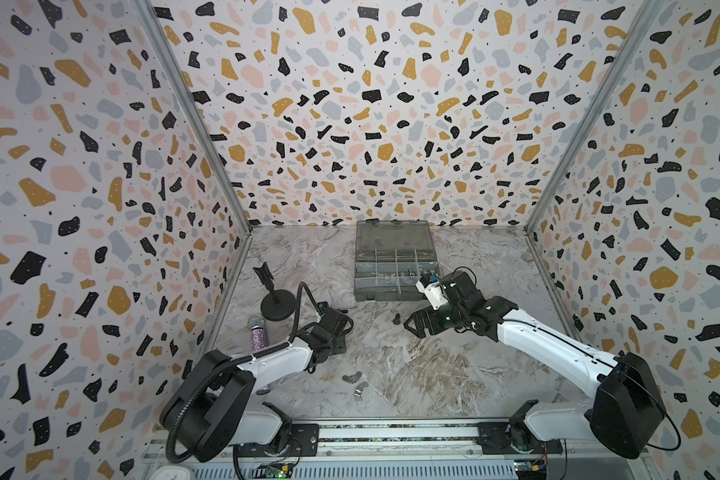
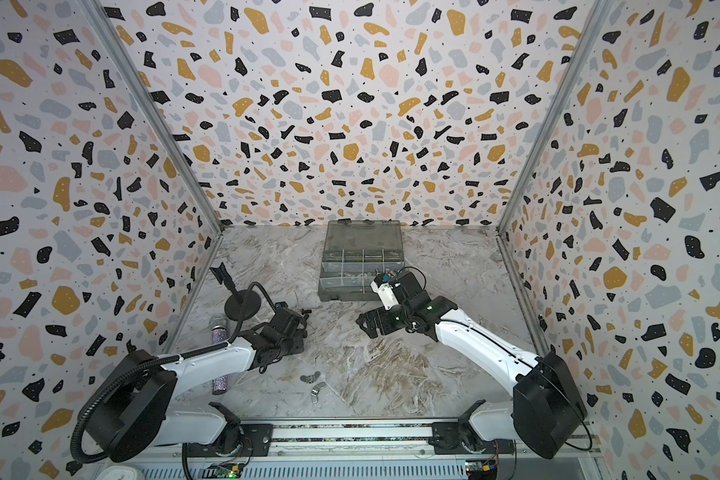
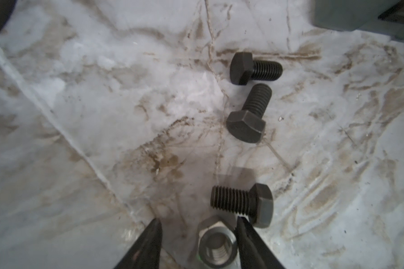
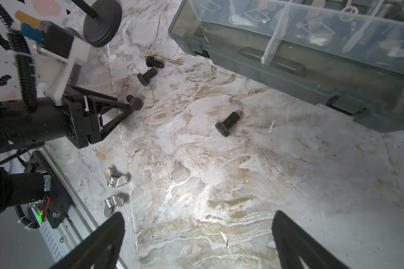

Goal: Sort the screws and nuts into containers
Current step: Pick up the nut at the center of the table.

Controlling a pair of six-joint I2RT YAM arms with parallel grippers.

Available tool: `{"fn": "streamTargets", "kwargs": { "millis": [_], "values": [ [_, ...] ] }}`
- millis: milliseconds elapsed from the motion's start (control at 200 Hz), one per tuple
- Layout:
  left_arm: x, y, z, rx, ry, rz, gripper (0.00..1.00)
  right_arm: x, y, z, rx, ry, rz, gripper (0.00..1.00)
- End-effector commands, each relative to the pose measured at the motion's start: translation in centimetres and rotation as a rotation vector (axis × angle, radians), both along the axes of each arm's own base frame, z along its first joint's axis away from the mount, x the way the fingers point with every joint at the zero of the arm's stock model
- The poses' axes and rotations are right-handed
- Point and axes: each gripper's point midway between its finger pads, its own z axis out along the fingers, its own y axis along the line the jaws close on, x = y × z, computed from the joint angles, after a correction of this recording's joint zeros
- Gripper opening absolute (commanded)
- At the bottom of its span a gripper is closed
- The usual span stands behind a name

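In the left wrist view a silver nut (image 3: 217, 246) stands on the marble with its threaded hole facing up. It sits between the open fingers of my left gripper (image 3: 198, 219): one finger touches it, the other stands apart. Three black screws (image 3: 254, 68) (image 3: 250, 116) (image 3: 243, 202) lie just beyond it. A fourth black screw (image 4: 228, 123) lies near the grey organizer box (image 1: 395, 259) with its containers (image 4: 273, 39). Two silver wing nuts (image 1: 350, 378) (image 1: 360, 390) lie near the front. My right gripper (image 4: 198, 215) hangs wide open over bare marble, holding nothing.
A black round-based stand (image 1: 277, 305) and a glittery purple microphone (image 1: 257, 330) sit at the left wall, behind my left arm. The box's smoky lid (image 1: 391, 235) lies open toward the back wall. A metal rail (image 1: 391, 432) runs along the front edge.
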Motion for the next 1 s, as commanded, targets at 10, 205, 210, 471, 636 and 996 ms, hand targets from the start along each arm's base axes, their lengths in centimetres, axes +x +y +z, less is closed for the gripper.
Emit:
{"fn": "streamTargets", "kwargs": {
  "millis": [10, 205, 210, 471, 636, 996],
  "values": [
    [-0.6, 0.0, -1.1, 0.018, 0.052, -0.018, 0.44, -0.2, -0.1, -0.1, 0.003, 0.001, 0.006, 0.99],
    [-1.4, 0.4, -1.4, 0.029, 0.082, -0.026, 0.33, -0.1, -0.4, -0.1, -0.001, -0.001, -0.004, 0.99],
    [-1.4, 0.4, -1.4, 0.028, 0.081, -0.026, 0.33, -0.1, -0.4, -0.1, -0.001, -0.001, -0.004, 0.99],
    [-2.2, 0.7, -1.1, 0.017, 0.082, -0.017, 0.38, -0.2, -0.5, -0.7, -0.002, 0.011, -0.009, 0.99],
    [-2.4, 0.9, -1.4, 0.031, 0.089, -0.021, 0.38, -0.3, -0.6, -0.7, 0.0, 0.008, -0.01, 0.99],
    [-1.6, 0.2, -1.8, 0.065, 0.134, -0.059, 0.24, 0.2, -1.6, -0.6, -0.001, 0.003, -0.031, 0.99]
  ]
}}
